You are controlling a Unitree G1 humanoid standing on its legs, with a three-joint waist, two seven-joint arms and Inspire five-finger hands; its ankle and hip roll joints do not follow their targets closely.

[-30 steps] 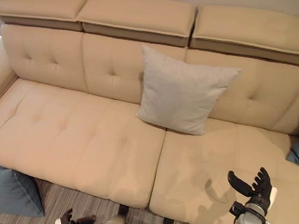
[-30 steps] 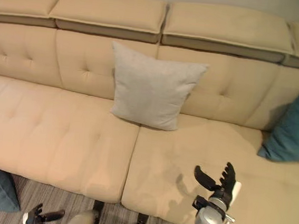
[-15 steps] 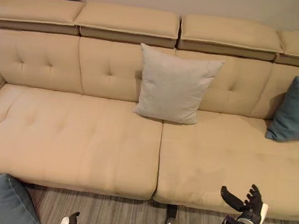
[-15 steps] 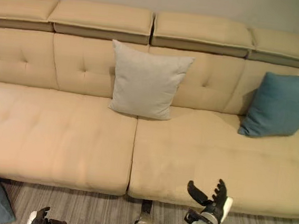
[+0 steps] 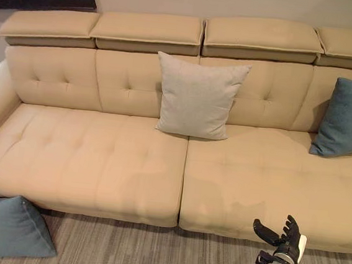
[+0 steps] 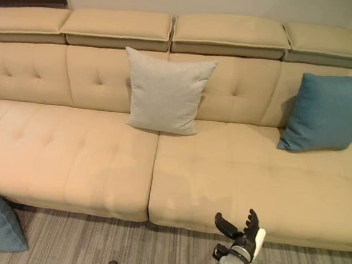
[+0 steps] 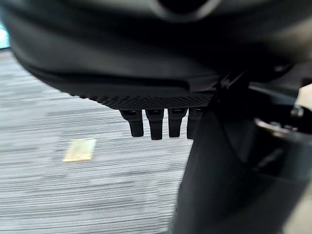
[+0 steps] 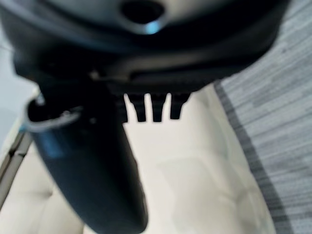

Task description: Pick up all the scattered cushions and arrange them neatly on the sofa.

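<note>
- Beige tufted sofa (image 5: 98, 162) across the head views, striped grey floor (image 5: 114, 251) in front.
- Pale grey cushion (image 5: 196, 96) upright against the backrest, right at the seam between the two seat pads.
- Teal cushion (image 6: 327, 112) leaning on the backrest near the sofa's right end.
- Second teal cushion (image 5: 11, 225) down on the floor, tucked against the sofa's front left corner, touching the seat base.
- Right hand (image 5: 281, 237) raised just before the sofa's front edge, right of the seam; fingers spread and relaxed, thumb out, holding nothing.
- Left hand (image 7: 156, 119) over the striped floor in its wrist view, fingers hanging straight in a row, nothing held.
</note>
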